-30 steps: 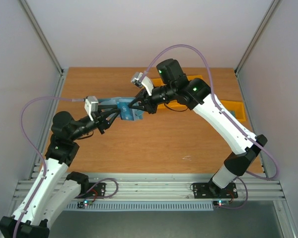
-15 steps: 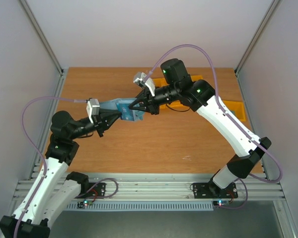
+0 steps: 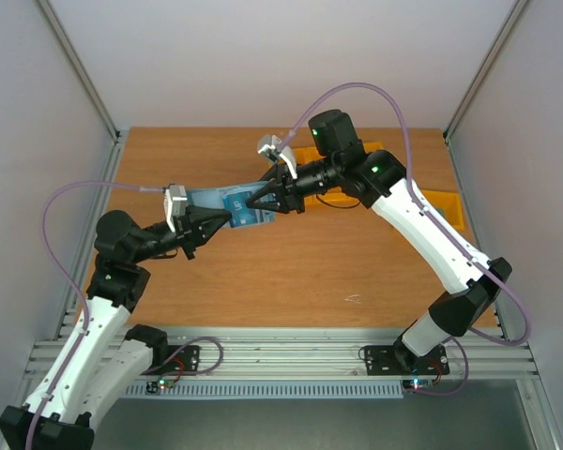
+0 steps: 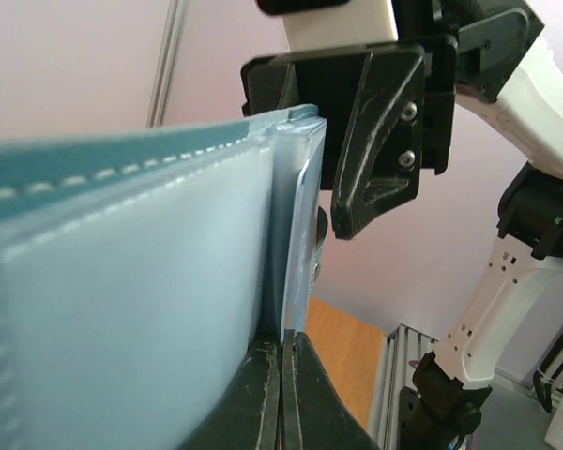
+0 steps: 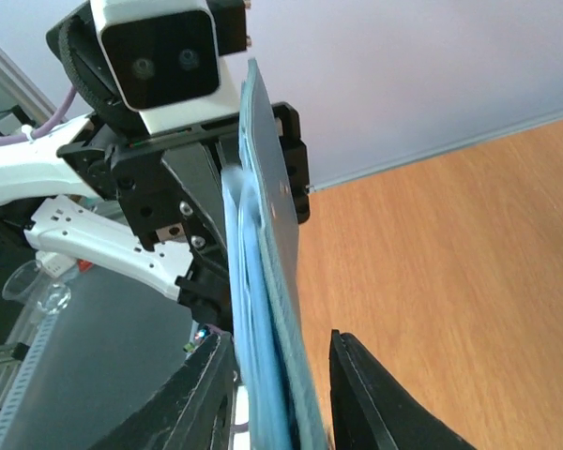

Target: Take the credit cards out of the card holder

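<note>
The teal card holder (image 3: pixel 205 200) hangs in the air between both arms, above the back half of the table. A blue credit card with white print (image 3: pixel 246 208) shows at its right end. My left gripper (image 3: pixel 227 217) is shut on the holder's lower edge; in the left wrist view its jaws (image 4: pixel 281 375) meet on the thin layers beside the pale lining (image 4: pixel 122 281). My right gripper (image 3: pixel 259 200) stands open around the holder's dark outer panel (image 5: pixel 272 206) and paler inner layers, with a gap to the right finger (image 5: pixel 357 394). No grey card shows.
The wooden table (image 3: pixel 291 272) lies below. A yellow bin (image 3: pixel 448 208) sits at the right edge, and another (image 3: pixel 327 199) lies partly under the right arm. Grey walls close in the left, right and back sides.
My left jaws have closed onto the card holder. My right jaws, shut on it before, have opened. The holder has shifted slightly towards the back.
</note>
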You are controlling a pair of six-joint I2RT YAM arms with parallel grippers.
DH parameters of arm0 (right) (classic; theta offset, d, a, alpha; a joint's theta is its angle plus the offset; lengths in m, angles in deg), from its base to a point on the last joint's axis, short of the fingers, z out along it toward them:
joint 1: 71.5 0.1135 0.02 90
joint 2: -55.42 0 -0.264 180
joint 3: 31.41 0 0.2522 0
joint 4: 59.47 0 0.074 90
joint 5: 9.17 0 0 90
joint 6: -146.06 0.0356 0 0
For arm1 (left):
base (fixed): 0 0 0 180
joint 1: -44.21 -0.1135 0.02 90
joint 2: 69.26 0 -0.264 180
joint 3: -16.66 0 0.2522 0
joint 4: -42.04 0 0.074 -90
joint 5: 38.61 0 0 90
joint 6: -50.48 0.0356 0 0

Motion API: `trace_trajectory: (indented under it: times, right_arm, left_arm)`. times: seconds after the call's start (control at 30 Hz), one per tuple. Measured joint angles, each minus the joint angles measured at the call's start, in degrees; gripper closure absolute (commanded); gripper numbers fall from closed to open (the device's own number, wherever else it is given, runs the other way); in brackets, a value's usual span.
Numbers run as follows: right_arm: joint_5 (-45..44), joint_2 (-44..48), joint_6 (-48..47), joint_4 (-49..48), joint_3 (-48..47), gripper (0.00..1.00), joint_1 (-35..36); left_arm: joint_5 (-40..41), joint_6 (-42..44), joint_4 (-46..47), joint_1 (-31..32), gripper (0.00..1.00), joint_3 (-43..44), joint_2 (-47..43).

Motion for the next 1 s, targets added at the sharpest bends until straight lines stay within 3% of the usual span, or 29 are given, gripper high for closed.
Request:
trace_trajectory:
  times: [0.13,0.33,1.0]
  right_arm:
    - [1.88,0.55,0.28,-0.22,2.08,0.77,-1.64]
    - [4.11,1.18,0.70,0.17,2.93,0.98,-3.17]
    - [4.00,4.13,-0.35,4.26,4.33,0.99,-9.60]
  left_arm:
    - [0.63,-2.34,1.05,-0.83,1.00,-0.04,-0.20]
    - [0.68,-4.50,2.14,-1.42,1.00,-0.04,-0.33]
    - [0.59,-5.14,2.27,-3.72,1.00,-0.09,-1.29]
